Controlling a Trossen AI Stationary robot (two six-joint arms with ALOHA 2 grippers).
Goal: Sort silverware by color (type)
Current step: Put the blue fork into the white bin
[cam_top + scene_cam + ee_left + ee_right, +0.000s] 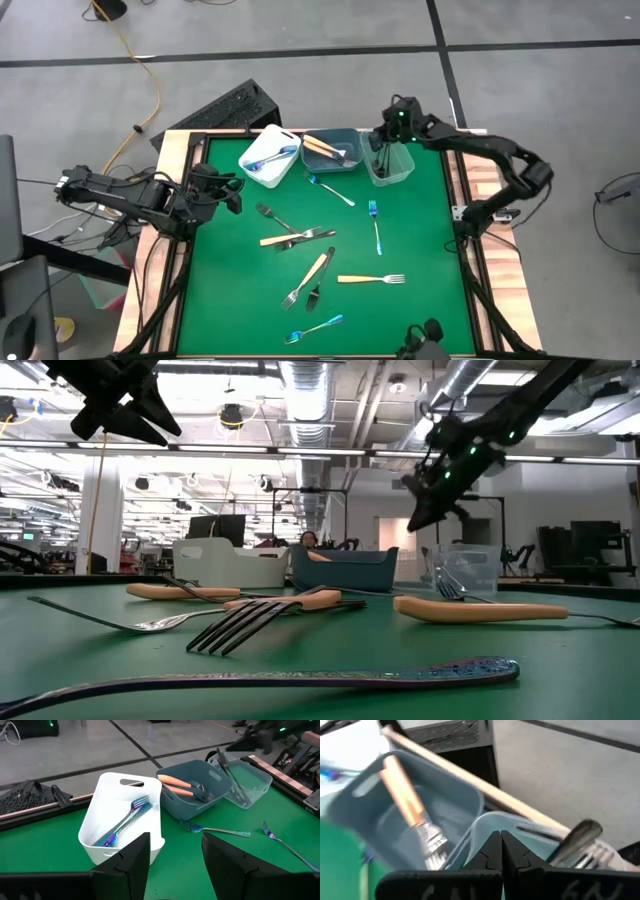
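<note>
- Nearest the low camera we see a blue-handled fork (330, 675) lying flat on the green worktop (420, 260), not yet sorted.
- We count three bins along the far edge: the white bin (268, 156) holds blue-handled pieces, the grey-blue bin (333, 150) holds orange-handled ones (176, 785), and the clear bin (390, 163) holds dark-handled ones (231, 777).
- Our right gripper (385, 135) hovers just above the clear bin; its fingers are pressed together.
- Our left gripper (232, 190) waits near the worktop's left edge, beside the white bin, fingers apart and empty.
- Left on the worktop are, as far as we can tell, three more blue forks (375, 224), three orange-handled pieces (370, 279) and a few dark ones (275, 216) in the middle cluster.
- We judge the sort less than half done: each bin has a small start, while most of the silverware remains loose.
</note>
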